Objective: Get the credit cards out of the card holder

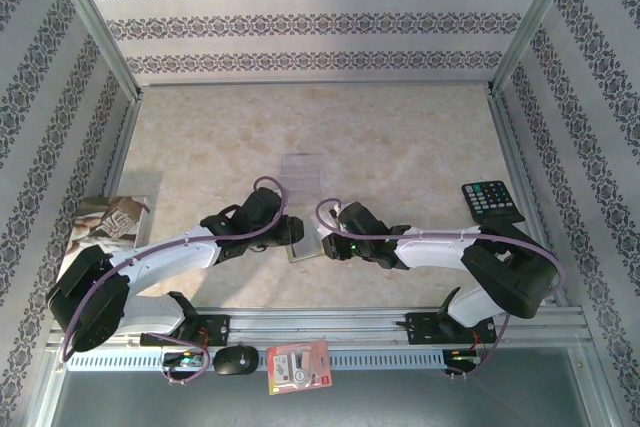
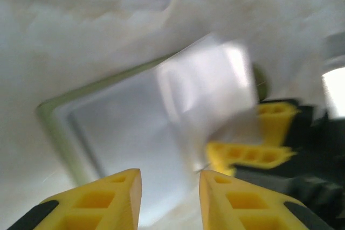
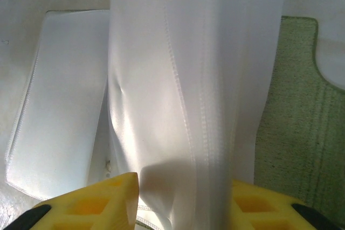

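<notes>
Two robot arms meet over an olive-green card holder (image 1: 303, 248) lying open on a marbled table (image 1: 400, 137), just ahead of their bases. The right gripper (image 3: 178, 203) pinches one of the holder's pale, translucent inner pocket leaves (image 3: 188, 106) between its yellow fingers and holds it standing upright off the booklet. A second pale pocket lies flat to one side of it in the right wrist view, and the ribbed green cover shows on the other.

The left gripper (image 2: 170, 200) hovers at the holder's left edge with its fingers spread a little apart. Nothing is visibly caught between them, and the holder's pale lining shows through the gap (the left wrist view is blurred, so contact with the lining cannot be judged).

One pale translucent plastic sheet (image 1: 301, 168) lies flat on the table just beyond the holder, close to it and to the left gripper.

A black calculator (image 1: 488, 199) sits to the right of the holder and a book (image 1: 110, 219) to its left, both well apart. A red-and-white packet (image 1: 298, 367) lies nearer the camera than the holder, past the mounting rail.
</notes>
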Robot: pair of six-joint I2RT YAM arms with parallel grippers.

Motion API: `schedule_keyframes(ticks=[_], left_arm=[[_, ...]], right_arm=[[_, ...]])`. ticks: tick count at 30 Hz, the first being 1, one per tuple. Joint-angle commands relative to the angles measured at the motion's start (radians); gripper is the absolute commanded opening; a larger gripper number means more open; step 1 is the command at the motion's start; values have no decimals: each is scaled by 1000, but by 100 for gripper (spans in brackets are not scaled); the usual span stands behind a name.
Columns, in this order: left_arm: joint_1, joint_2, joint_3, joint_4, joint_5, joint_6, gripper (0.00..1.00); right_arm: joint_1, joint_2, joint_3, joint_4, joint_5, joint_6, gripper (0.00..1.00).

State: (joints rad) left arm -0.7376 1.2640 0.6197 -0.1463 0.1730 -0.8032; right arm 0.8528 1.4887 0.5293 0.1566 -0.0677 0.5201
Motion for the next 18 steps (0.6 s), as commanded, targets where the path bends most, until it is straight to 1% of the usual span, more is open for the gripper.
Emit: schedule_keyframes(ticks=[1, 5, 8, 18], left_arm=[[9, 7, -29, -96, -23, 15, 31], [9, 8, -56, -33, -3, 2, 30], [7, 17, -35, 15, 7, -2, 30], [7, 167, 28, 104, 37, 20, 30]], right_arm=[[-13, 32, -6, 5, 8, 13, 38], [-15, 30, -9, 6, 4, 15, 39], [-18, 32, -8, 9, 1, 16, 38], [-21, 32, -12, 12, -4, 19, 39]])
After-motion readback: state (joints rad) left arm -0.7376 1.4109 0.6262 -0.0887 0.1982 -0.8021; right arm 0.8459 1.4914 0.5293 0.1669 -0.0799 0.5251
